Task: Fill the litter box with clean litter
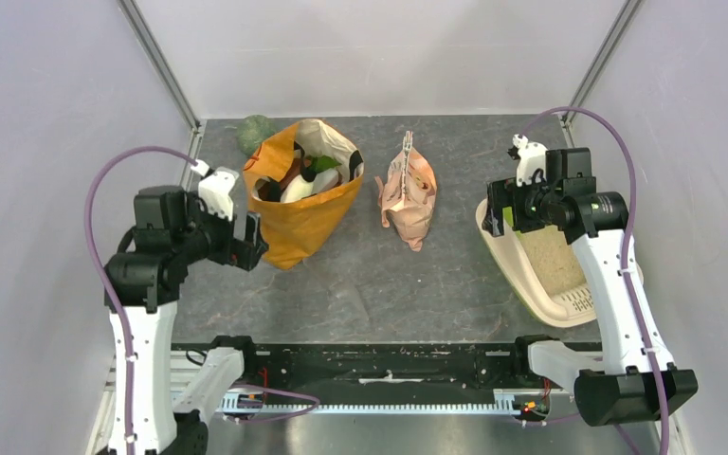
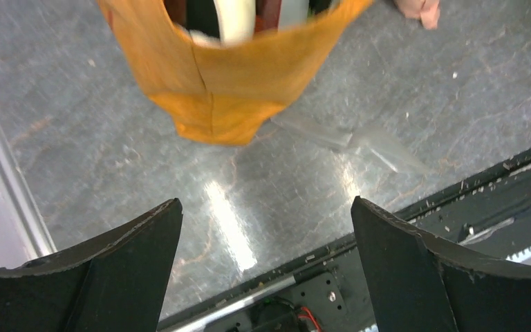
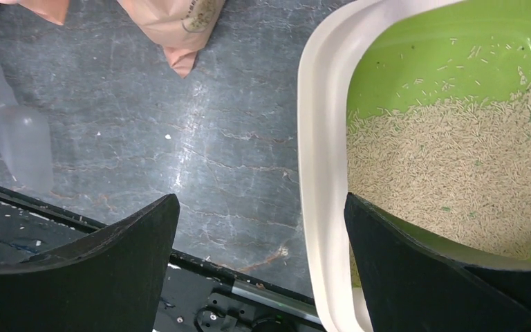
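Note:
The cream litter box [image 1: 498,248] lies at the right of the table, its slotted grille [image 1: 580,301] toward the near edge. In the right wrist view its rim [image 3: 317,138] curves around a green inner wall. Pale beige litter [image 3: 449,166] covers part of its floor and also shows in the top view [image 1: 555,256]. My right gripper [image 3: 263,200] is open and empty, hovering over the box's left rim [image 1: 500,216]. My left gripper [image 2: 266,207] is open and empty, held above the table beside the orange bag [image 1: 251,239].
An orange paper shopping bag [image 1: 303,204] with items inside stands at the back left and shows in the left wrist view [image 2: 228,83]. A pink litter pouch [image 1: 408,194] lies mid-table. A clear plastic scoop [image 3: 14,131] lies near the front edge. A green object [image 1: 254,133] sits behind the bag.

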### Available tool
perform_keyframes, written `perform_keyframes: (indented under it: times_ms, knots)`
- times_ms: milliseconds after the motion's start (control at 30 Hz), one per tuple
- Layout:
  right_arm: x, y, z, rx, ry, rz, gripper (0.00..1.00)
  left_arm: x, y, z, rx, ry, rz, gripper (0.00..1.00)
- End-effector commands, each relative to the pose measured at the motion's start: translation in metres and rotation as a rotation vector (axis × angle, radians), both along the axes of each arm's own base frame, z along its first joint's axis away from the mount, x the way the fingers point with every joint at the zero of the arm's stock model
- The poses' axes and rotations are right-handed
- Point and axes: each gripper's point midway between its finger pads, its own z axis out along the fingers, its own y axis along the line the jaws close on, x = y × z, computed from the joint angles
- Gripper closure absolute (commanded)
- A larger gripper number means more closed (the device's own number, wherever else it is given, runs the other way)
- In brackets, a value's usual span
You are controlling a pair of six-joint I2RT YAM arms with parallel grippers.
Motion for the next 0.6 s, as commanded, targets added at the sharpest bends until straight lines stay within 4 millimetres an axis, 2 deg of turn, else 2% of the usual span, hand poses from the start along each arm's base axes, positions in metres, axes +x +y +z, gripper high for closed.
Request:
perform_keyframes:
  times_ms: [0, 167, 233, 333, 400, 500, 567]
  knots:
    - [0.013, 0.010, 0.024, 0.059, -0.058, 0.014, 0.03, 0.032, -0.004, 0.059, -0.005, -0.118, -0.032, 0.01]
    - [0.023, 0.012, 0.028, 0.069, -0.053, 0.009, 0.03, 0.074, -0.027, 0.135, -0.081, -0.240, -0.124, 0.01]
    - [0.025, 0.013, 0.028, 0.074, -0.047, 0.008, 0.03, 0.096, -0.040, 0.150, -0.066, -0.244, -0.151, 0.01]
    - [0.031, 0.012, 0.026, 0.083, -0.033, -0.001, 0.03, 0.127, -0.078, 0.156, 0.031, -0.247, -0.235, 0.01]
    - [0.034, 0.011, 0.026, 0.080, -0.030, -0.009, 0.03, 0.150, -0.109, 0.155, 0.005, -0.239, -0.304, 0.01]
    - [0.036, 0.008, 0.027, 0.081, -0.032, -0.020, 0.03, 0.162, -0.160, 0.162, 0.004, -0.292, -0.419, 0.01]
    - [0.037, 0.006, 0.026, 0.079, -0.033, -0.028, 0.03, 0.162, -0.198, 0.164, 0.006, -0.339, -0.483, 0.01]
